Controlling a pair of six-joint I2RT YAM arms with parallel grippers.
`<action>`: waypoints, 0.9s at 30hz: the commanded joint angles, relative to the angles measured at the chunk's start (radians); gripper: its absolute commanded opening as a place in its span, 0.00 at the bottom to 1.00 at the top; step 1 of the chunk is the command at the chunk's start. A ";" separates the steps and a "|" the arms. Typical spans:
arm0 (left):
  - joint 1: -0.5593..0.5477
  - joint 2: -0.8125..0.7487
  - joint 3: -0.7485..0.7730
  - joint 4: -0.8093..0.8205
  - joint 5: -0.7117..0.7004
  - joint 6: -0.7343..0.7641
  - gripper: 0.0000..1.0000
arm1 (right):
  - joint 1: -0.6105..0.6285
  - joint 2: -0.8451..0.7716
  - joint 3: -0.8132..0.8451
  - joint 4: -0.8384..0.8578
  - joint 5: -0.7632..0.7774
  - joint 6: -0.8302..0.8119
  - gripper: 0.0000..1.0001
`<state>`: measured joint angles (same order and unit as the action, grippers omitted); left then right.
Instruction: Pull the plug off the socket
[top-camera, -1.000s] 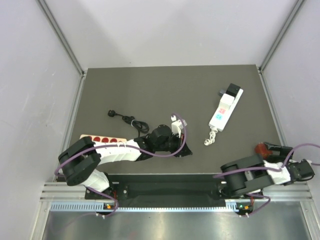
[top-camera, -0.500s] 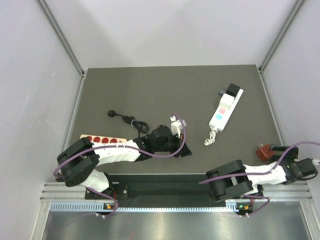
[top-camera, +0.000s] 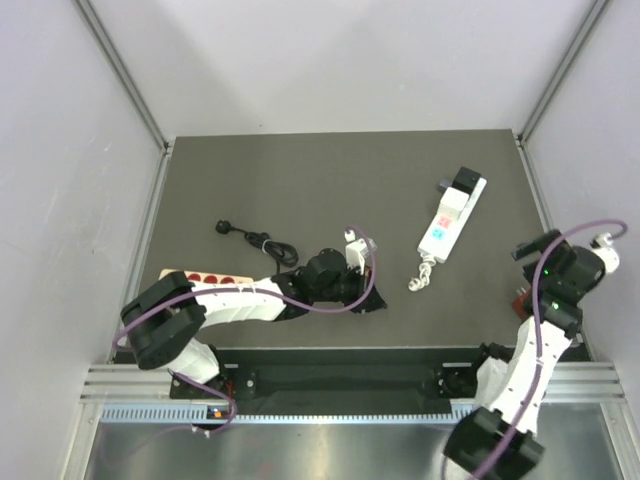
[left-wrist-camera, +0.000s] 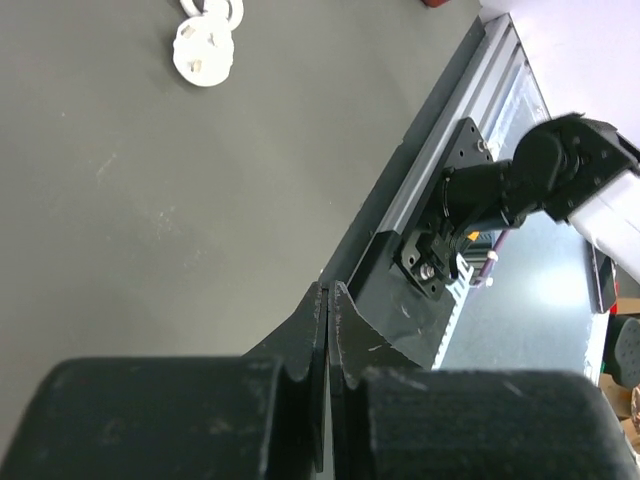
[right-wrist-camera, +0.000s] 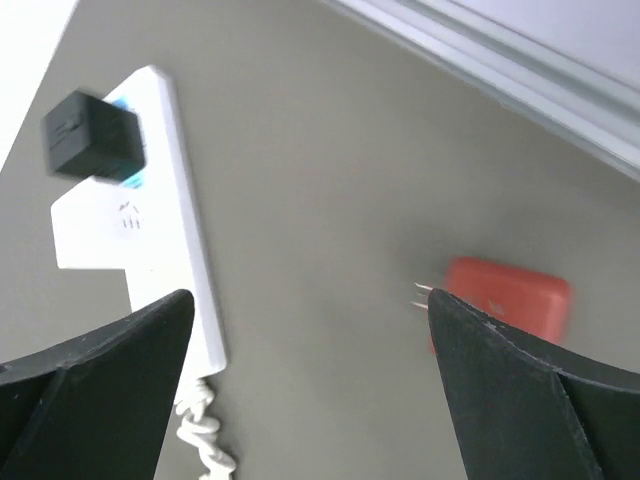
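Note:
The long white socket strip (top-camera: 448, 218) lies at the right of the mat, a black plug (top-camera: 465, 181) seated in its far end. Both show in the right wrist view, the strip (right-wrist-camera: 165, 230) and the plug (right-wrist-camera: 92, 136). Its short coiled white cord (top-camera: 422, 275) trails toward me. My right gripper (top-camera: 530, 250) is raised near the right edge, open and empty (right-wrist-camera: 305, 310), to the right of the strip. My left gripper (top-camera: 372, 303) is held above the mat near the front edge, shut on nothing (left-wrist-camera: 328, 292).
A loose red plug (right-wrist-camera: 505, 300) with bare prongs lies on the mat by the right edge (top-camera: 520, 298). A beige strip with red spots (top-camera: 210, 280) lies under my left arm. A black corded plug (top-camera: 250, 238) lies left of centre. The front rail (left-wrist-camera: 440, 150) is close to my left gripper.
My right arm has swung up from the front right corner and now hangs over the right edge, pointing at the strip. The red plug stays on the mat. My left arm has barely moved.

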<state>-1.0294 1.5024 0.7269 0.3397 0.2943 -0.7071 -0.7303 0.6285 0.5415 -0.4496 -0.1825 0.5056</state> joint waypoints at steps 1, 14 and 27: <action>-0.004 0.036 0.065 0.059 0.011 0.006 0.00 | 0.221 0.071 0.101 0.008 0.253 -0.019 1.00; 0.064 0.275 0.440 0.099 0.093 0.057 0.00 | 0.766 0.574 0.472 -0.198 0.484 -0.084 1.00; 0.124 0.633 0.802 0.182 0.063 0.040 0.00 | 0.769 0.819 0.771 -0.202 0.279 -0.022 1.00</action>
<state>-0.9115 2.0815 1.4544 0.4557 0.3542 -0.6815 0.0254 1.4151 1.2411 -0.6350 0.1242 0.4747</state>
